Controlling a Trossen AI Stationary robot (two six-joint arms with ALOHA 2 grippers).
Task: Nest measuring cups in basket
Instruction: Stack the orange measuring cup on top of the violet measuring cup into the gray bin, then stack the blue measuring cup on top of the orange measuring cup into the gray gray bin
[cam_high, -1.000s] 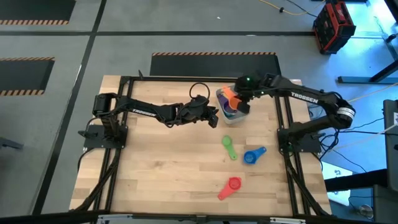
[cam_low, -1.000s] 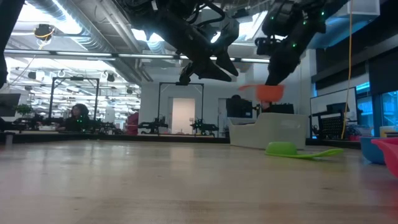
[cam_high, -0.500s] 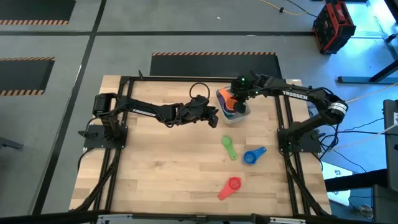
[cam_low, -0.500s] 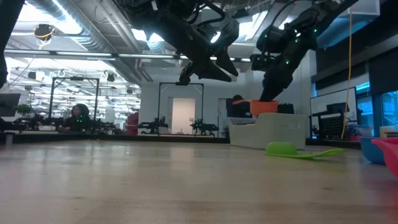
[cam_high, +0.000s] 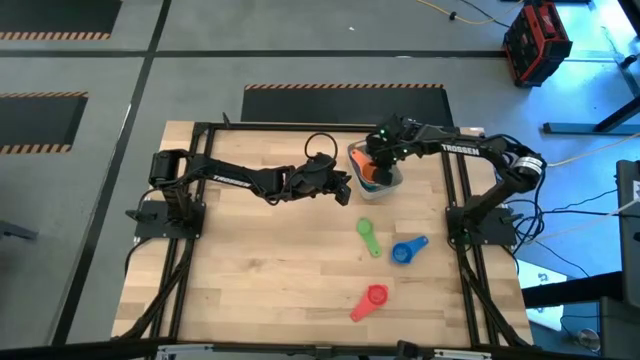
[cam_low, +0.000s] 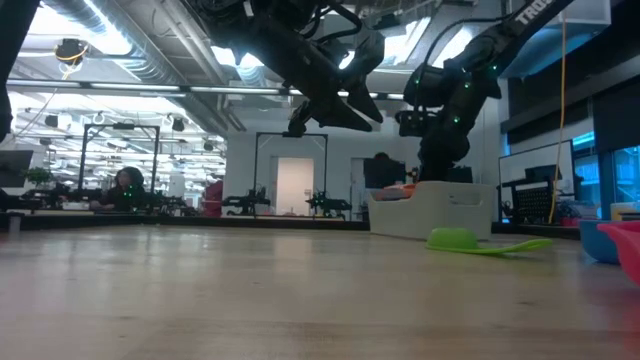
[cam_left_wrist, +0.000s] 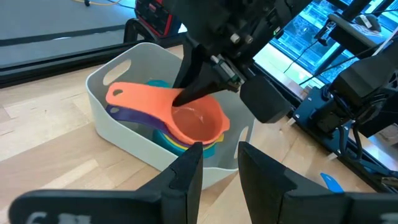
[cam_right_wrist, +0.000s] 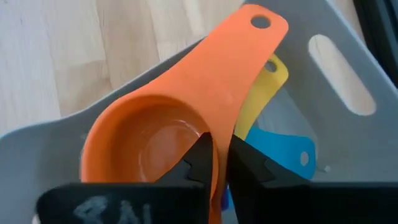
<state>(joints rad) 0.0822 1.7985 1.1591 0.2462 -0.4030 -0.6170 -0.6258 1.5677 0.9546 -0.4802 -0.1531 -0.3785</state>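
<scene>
My right gripper (cam_right_wrist: 214, 163) pinched the orange cup (cam_left_wrist: 186, 115) by its rim over the nested stack in the basket (cam_left_wrist: 118, 130) near the table's far edge; released tilted, it might have sat crooked.

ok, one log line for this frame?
right gripper shut on orange plastic measuring cup | inside grey translucent basket on stacked cups | left gripper idle beside basket

A light wooden table (cam_high: 260, 270) stands on a grey floor (cam_high: 200, 60) with orange-black hazard strips (cam_high: 345, 87). Ceiling lights (cam_low: 120, 88) brighten the room; a red-black case (cam_high: 537, 40) sits nearby.
</scene>
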